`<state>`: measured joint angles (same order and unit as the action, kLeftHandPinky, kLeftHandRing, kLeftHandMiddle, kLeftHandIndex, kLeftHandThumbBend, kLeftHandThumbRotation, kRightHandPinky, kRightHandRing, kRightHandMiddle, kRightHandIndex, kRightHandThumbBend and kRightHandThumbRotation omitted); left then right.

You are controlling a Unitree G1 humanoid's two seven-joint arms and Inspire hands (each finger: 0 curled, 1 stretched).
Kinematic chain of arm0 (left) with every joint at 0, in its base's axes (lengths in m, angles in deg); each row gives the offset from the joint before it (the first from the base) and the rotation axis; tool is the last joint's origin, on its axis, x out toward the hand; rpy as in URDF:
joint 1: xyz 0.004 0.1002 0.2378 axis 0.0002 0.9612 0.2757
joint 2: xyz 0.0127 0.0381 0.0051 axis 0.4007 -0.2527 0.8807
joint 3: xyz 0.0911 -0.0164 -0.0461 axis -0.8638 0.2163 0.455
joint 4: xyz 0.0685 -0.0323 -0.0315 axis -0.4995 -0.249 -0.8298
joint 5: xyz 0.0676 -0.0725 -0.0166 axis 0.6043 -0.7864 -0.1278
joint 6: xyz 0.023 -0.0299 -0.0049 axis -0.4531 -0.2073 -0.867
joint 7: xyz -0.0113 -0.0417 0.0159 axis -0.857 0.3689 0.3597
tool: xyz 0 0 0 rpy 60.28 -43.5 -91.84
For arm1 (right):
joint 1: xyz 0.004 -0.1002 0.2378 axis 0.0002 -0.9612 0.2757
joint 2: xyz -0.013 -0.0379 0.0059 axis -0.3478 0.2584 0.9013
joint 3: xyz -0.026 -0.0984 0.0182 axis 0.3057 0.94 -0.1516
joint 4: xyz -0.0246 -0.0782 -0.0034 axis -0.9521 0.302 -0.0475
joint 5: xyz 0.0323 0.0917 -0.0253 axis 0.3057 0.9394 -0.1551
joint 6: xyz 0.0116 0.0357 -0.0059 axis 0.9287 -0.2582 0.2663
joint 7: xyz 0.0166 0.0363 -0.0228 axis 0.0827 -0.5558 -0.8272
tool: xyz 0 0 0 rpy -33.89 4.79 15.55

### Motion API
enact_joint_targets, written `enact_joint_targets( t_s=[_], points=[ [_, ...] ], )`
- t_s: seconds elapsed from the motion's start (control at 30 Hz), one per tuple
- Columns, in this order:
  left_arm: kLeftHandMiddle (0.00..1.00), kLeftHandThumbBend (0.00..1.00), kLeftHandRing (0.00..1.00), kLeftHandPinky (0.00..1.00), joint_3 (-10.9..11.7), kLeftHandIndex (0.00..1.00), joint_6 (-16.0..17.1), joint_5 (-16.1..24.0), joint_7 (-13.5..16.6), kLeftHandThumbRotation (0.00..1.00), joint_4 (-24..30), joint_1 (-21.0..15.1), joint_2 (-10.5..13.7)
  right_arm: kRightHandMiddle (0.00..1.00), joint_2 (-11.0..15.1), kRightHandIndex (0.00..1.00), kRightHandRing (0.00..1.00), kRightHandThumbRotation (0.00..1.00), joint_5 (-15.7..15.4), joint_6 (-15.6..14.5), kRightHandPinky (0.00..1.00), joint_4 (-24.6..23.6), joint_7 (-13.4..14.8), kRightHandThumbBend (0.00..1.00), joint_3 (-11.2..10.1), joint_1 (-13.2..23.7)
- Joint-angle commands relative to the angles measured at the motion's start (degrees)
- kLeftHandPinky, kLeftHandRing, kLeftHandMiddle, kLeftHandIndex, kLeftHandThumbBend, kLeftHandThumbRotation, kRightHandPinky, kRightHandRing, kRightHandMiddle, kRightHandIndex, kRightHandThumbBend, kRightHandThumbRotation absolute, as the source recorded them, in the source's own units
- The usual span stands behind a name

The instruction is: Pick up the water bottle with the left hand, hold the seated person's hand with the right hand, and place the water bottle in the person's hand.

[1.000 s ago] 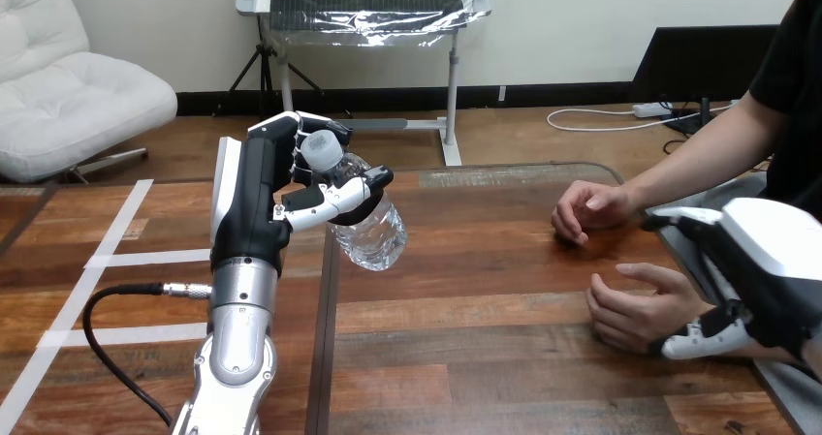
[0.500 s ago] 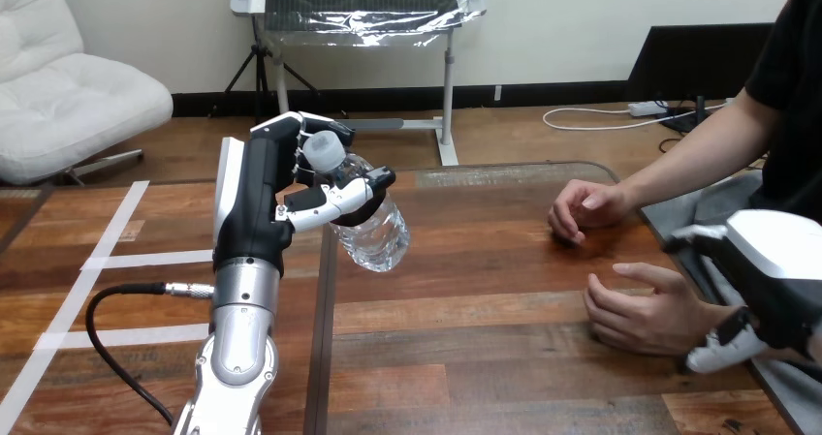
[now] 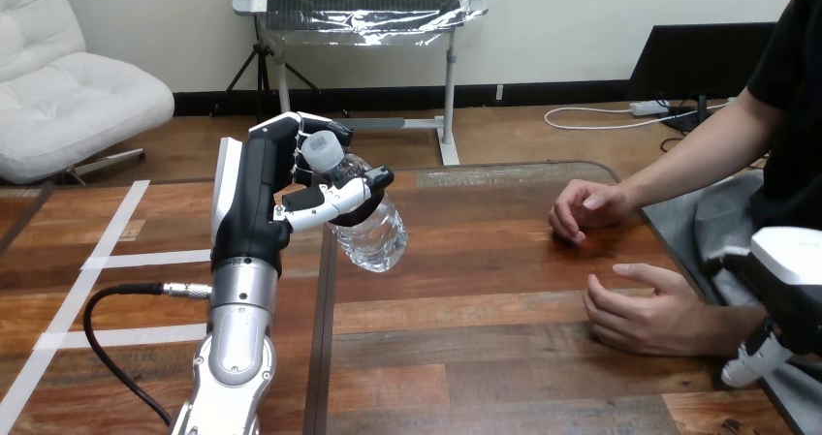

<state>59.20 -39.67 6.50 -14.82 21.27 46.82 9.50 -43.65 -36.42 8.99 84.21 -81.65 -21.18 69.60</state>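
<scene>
My left hand (image 3: 281, 178) is raised above the table's left part, fingers and thumb curled round a clear plastic water bottle (image 3: 373, 232) with a white cap. The bottle is tilted, cap toward the upper left, and hangs clear of the table. My right hand (image 3: 790, 299) is at the lower right edge, just right of the person's near wrist and apart from it. The person's near hand (image 3: 640, 311) rests on the table, loosely curled with its thumb up. The person's far hand (image 3: 584, 208) lies further back, lightly closed.
The wooden table (image 3: 485, 299) has a dark seam running front to back under the bottle. Its far edge lies just beyond the person's far hand. A black cable (image 3: 107, 328) loops off my left forearm at the lower left.
My right hand has drawn back to the right and down, away from the person's near wrist. The left hand and bottle have stayed put.
</scene>
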Motion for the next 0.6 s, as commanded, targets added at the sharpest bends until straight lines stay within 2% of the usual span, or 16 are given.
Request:
enact_joint_targets(
  t_s=[0.0,0.27,0.57],
  points=[
    [0.45,0.67,0.42,0.39,0.78,0.49,1.54,-0.69,-0.15,0.0,1.67,-3.33,0.21,0.89,2.51,0.86,0.9,0.0,-0.73,0.22,0.83,1.66,0.06,0.83,1.14,5.16],
    [0.46,0.67,0.42,0.4,0.92,0.49,1.22,-0.85,-0.45,0.0,1.93,-3.34,0.24,0.89,3.15,0.85,0.9,0.01,-0.31,0.8,0.84,4.16,-0.97,0.82,1.82,6.17],
    [0.45,0.67,0.42,0.4,0.92,0.49,1.5,-0.62,-0.43,0.0,1.74,-3.46,0.42,0.9,4.19,0.86,0.9,0.03,-0.97,0.56,0.84,7.27,-2.52,0.8,3.77,7.91]
  ],
)
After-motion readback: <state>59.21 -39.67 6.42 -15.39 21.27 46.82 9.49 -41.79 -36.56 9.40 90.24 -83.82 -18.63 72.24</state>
